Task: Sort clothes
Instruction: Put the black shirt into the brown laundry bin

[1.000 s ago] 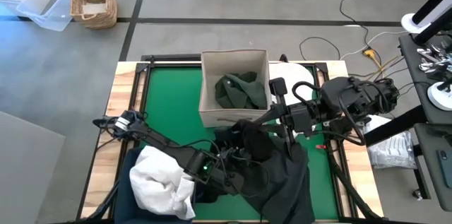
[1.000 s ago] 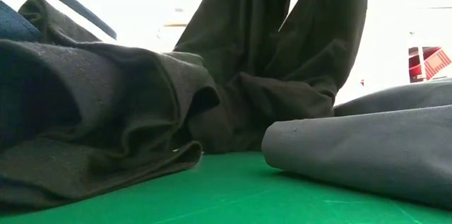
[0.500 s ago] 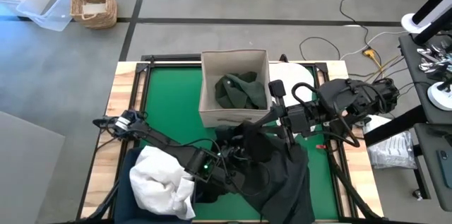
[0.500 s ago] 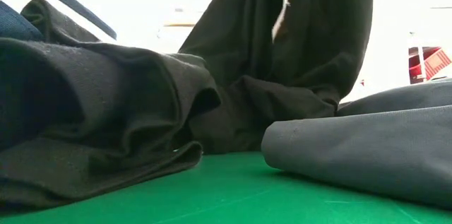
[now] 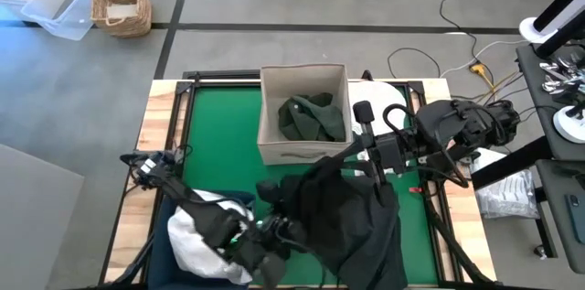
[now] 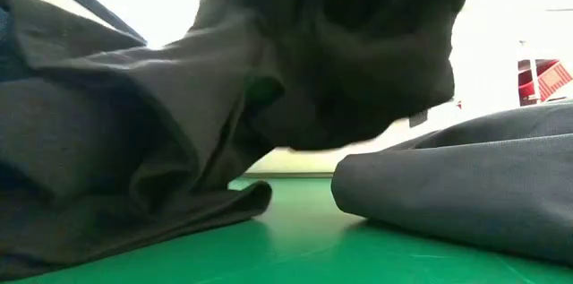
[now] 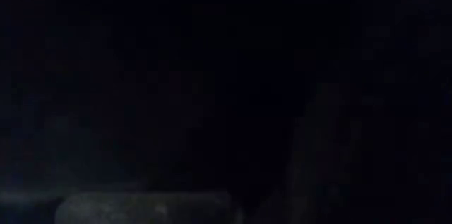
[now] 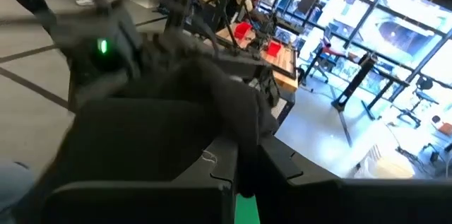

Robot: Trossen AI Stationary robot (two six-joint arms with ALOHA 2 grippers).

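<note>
Landmark: beige fabric box at the middle back of the green surface. Dark green garment lies bunched inside the box. Charcoal garment is draped just in front of the box, toward its right front corner, and spreads down to the surface's near edge. Right claw sits just off the box's front right corner, at the top of the charcoal garment, pinched shut on it; in the right wrist view the dark cloth is caught between the two fingers and hangs away from them. Left claw is in front of the box and to its left, buried at the charcoal garment's left edge, closed; what it grips cannot be told, left wrist view is all dark. White garment is heaped in the navy bin, well in front-left of the box, with the left arm lying across it. Low view: charcoal cloth hangs lifted above the green mat, another fold slumped on the mat, a grey roll lying beside it. Wicker basket on the floor far behind-left of the box.
</note>
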